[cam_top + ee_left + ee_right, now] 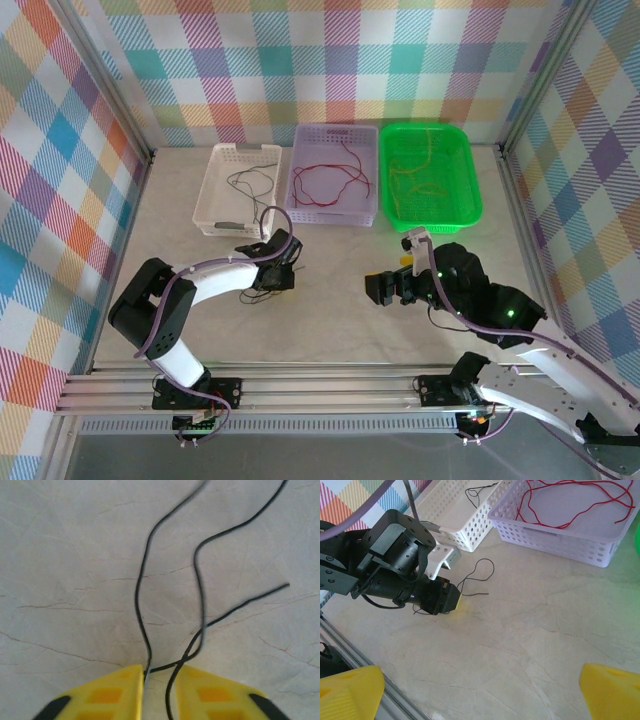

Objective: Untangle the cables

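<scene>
A thin black cable (200, 580) lies loose on the marble table, looping past my left gripper (160, 672). Two of its strands run through the narrow gap between the yellow fingers (107, 695), one against the left finger's inner edge. The jaws stand slightly apart, with table showing between them. From the right wrist view the same black cable (482, 570) loops off the left gripper (456, 601). My right gripper (480, 695) is wide open over bare table, holding nothing. In the top view the left gripper (280, 280) sits below the baskets, and the right gripper (385, 290) faces it.
Three baskets stand at the back. The white basket (212, 195) holds a black cable (252, 180), the lavender basket (300, 215) a red cable (330, 185), and the green basket (475, 195) yellow cables (420, 170). Checked walls close in the sides.
</scene>
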You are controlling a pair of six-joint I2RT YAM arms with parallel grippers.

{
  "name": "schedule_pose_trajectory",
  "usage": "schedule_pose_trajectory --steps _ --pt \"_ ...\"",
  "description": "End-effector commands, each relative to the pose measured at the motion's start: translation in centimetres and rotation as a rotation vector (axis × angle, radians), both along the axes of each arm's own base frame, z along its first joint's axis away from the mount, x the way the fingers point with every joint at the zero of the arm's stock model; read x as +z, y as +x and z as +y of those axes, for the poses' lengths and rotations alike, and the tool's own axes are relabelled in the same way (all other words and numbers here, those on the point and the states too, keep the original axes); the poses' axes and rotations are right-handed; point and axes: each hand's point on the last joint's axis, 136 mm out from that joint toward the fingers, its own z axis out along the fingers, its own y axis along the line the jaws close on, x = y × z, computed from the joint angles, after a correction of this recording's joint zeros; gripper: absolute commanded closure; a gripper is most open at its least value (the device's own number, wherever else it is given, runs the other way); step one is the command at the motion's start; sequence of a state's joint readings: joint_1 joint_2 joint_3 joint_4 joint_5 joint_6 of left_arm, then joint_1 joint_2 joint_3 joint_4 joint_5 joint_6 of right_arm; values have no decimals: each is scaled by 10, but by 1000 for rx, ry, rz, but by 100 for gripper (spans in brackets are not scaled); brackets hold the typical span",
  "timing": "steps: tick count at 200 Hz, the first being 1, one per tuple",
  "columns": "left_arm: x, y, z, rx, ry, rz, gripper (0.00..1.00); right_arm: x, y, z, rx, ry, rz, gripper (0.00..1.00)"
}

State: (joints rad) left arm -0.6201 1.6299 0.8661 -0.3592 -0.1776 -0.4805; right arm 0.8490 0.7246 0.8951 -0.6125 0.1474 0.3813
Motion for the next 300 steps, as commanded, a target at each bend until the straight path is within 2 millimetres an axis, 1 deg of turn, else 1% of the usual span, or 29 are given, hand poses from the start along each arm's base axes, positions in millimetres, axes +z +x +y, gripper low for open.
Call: schedule_pose_trajectory --steps 1,19,31,39,52,95,134,155,171,191,193,202,209,218,232,240,255,262,272,290,300 --pt "3 6 4 12 10 -17 87 3 1 0 -6 29 -9 0" --pt "10 6 4 14 5 -26 93 3 1 -1 -10 32 -11 0" --pt "20 5 5 19 -4 -35 100 4 0 -2 -10 35 -13 0" --pt "28 4 6 23 -13 -43 100 3 0 -2 -11 36 -13 0" --pt "49 3 5 30 -41 -71 100 3 0 -3 -13 36 -15 0" --pt "149 2 5 26 -164 -245 100 6 1 -4 -17 47 -27 0" --pt "225 4 8 7 -228 -392 100 8 0 -2 -13 59 -29 0" --pt "264 13 10 -4 -237 -477 100 11 0 -3 -13 64 -34 0" --pt "289 23 9 -17 -249 -522 100 13 0 -3 -13 68 -39 0" --pt "326 37 14 -4 -267 -586 100 17 0 -2 -9 74 -41 0" --pt "334 38 15 -2 -275 -602 100 17 0 -2 -8 73 -42 0" --pt "354 43 18 8 -291 -636 100 18 0 -2 -6 75 -43 0" --pt "373 46 20 10 -302 -670 100 18 0 -1 -5 75 -43 0" --pt "403 49 26 18 -314 -729 100 18 0 0 -3 73 -42 0" --pt "442 52 33 33 -332 -803 100 19 0 2 4 76 -40 0" --pt "461 54 37 39 -341 -841 100 19 0 3 8 81 -39 0" --pt "491 55 42 48 -352 -893 100 19 0 5 14 83 -37 0" --pt "500 56 43 47 -360 -908 100 18 0 5 15 82 -35 0" --pt "505 57 42 41 -370 -912 100 17 0 6 17 79 -32 0" --pt "496 60 38 33 -370 -896 100 16 1 6 18 77 -29 0" --pt "495 64 41 43 -359 -900 100 17 1 6 18 77 -32 0"
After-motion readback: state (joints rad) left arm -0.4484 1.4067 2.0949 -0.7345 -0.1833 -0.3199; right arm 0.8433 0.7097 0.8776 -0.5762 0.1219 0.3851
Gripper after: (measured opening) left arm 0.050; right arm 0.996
